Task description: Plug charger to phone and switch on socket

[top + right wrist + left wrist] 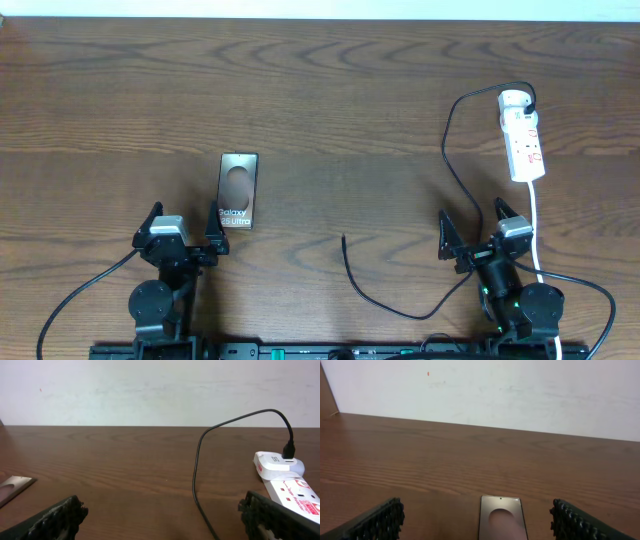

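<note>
The phone (239,189) lies flat on the wooden table, a pale silvery slab with a darker brownish oval patch; the left wrist view shows the phone (502,517) just ahead. My left gripper (183,228) stands open just left of its near end, holding nothing. The socket (523,137) is a white strip at the far right, with the white adapter (514,100) plugged into its far end. The charger cable (447,150) runs from there toward me, its tip (344,238) lying loose mid-table. My right gripper (478,228) is open and empty, near the socket's thick white cord.
The thick white cord (535,225) runs from the socket past my right arm to the table's near edge. Black arm cables (80,290) trail at the near corners. A pale wall (150,390) stands behind the table's far edge.
</note>
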